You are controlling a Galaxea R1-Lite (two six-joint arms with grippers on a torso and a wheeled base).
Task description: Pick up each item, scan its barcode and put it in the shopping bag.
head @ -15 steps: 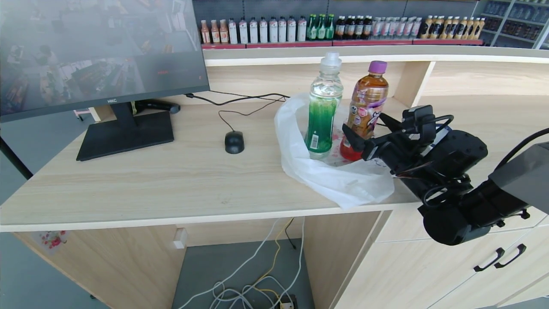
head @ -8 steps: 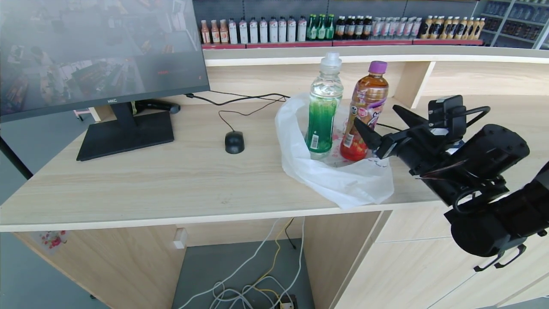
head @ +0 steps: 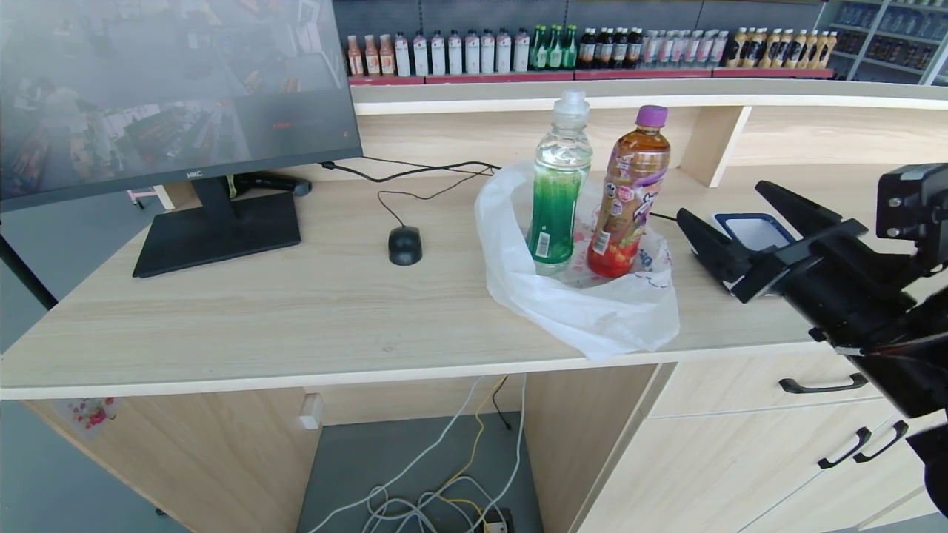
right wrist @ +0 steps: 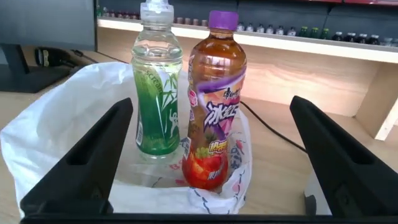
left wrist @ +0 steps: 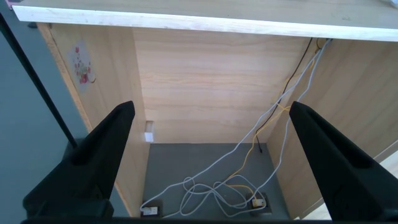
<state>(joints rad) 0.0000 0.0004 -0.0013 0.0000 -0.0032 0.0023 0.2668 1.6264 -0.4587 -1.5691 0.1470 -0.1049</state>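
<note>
The right hand [head: 726, 205] has drawn back from the purple-capped bottle [head: 631, 194] toward the robot's right. It now stands clear of the shopping bag [head: 585, 314], to the bag's right, with its jaws wide apart and empty. Both bottles stand upright inside the shopping bag. The purple-capped bottle is on the bag's right side and the green bottle [head: 558, 194] is just beside it on the left. The bag sits open on the desk [head: 296, 311]. A white, blue-rimmed pad [head: 749, 229] lies right of the bag, a mouse [head: 404, 245] lies left of it, and a monitor [head: 170, 89] stands farther left. The left hand [left wrist: 211, 109] is lower than the bag, facing the space under the desk where cables [left wrist: 224, 186] lie. Its fingers are spread wide and hold nothing.
</note>
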